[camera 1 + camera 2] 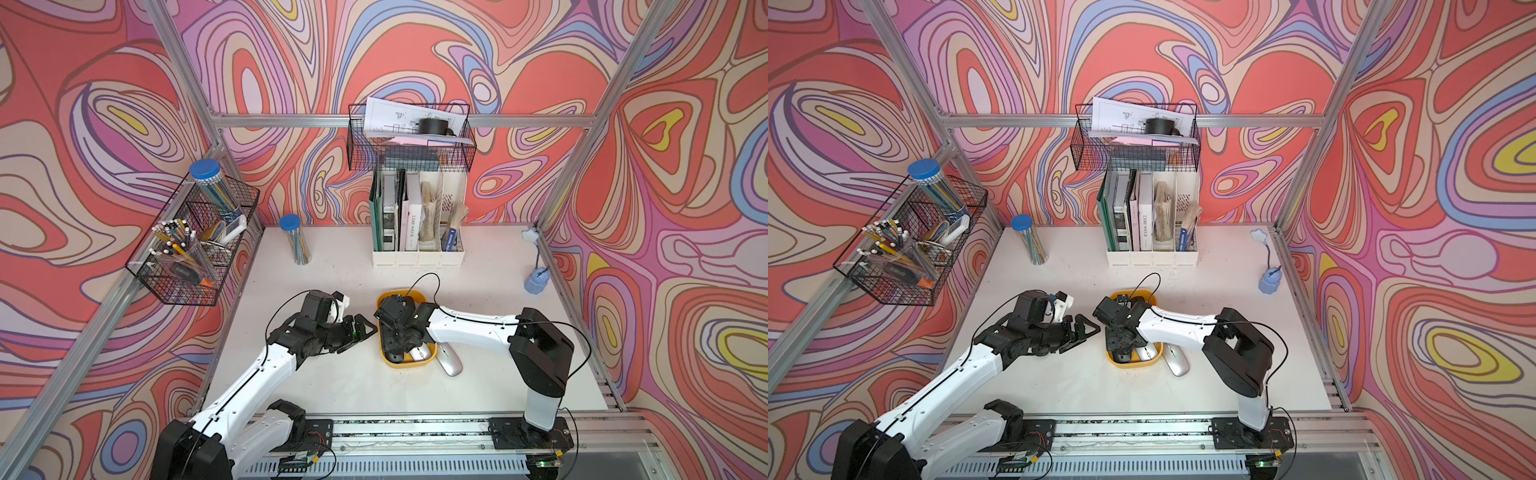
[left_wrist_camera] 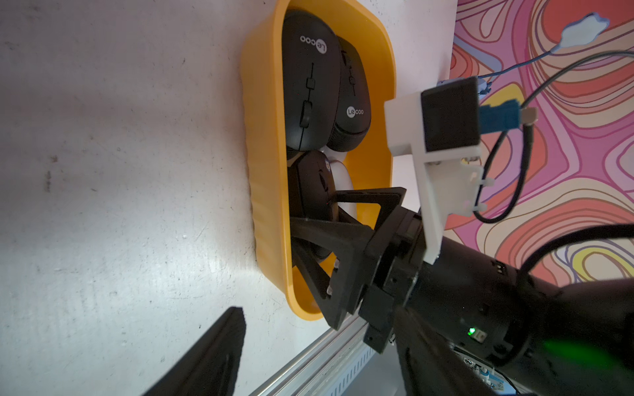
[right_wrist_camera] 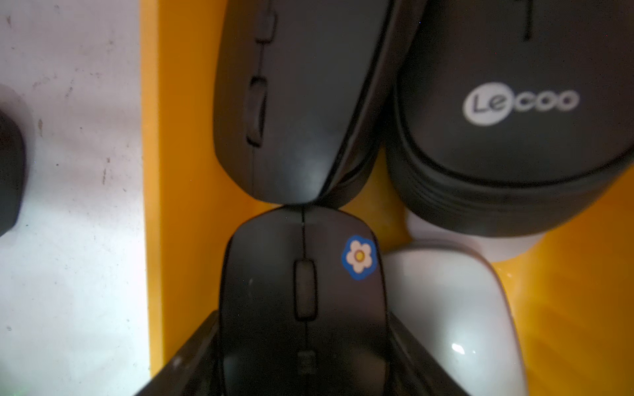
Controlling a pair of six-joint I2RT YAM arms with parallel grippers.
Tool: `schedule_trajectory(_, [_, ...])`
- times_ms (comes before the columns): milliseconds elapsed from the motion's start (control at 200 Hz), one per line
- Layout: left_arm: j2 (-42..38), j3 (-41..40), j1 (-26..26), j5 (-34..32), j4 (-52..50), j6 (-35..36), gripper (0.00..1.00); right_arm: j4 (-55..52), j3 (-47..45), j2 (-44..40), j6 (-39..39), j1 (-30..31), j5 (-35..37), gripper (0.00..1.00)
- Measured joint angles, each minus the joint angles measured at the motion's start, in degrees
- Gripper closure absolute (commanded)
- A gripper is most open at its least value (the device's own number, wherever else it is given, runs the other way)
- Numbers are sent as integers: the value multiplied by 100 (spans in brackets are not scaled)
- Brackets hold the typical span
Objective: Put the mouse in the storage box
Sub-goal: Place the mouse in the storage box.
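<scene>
There, black flower-stickered mouse (image 3: 271, 284) inside the storage box (image 3: 185, 164), between the jaws of the right claw (image 3: 302, 325), grip uncertain.

yellow storage box (image 3: 185, 137), black mouse (image 3: 274, 301) (blue-and-white flower sticker (image 3: 359, 258)), silver mouse (image 1: 448, 360)

Storage box (image 2: 264, 171): yellow plastic, smooth, faint sheen.
Black mouse (image 3: 274, 291), flower sticker: matt plastic.
White mouse (image 3: 453, 308): glossy plastic, bright highlight.
Silver mouse (image 1: 451, 361): satin metallic finish.
Table (image 2: 120, 171): white, matt, scuffed, speckled.
</scene>
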Motion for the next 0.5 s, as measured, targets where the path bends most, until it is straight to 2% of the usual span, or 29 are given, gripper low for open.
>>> schedule_trajectory(501, [4,0,0,107,37,-22,25,-17,-28,-844,-164,0,238,31])
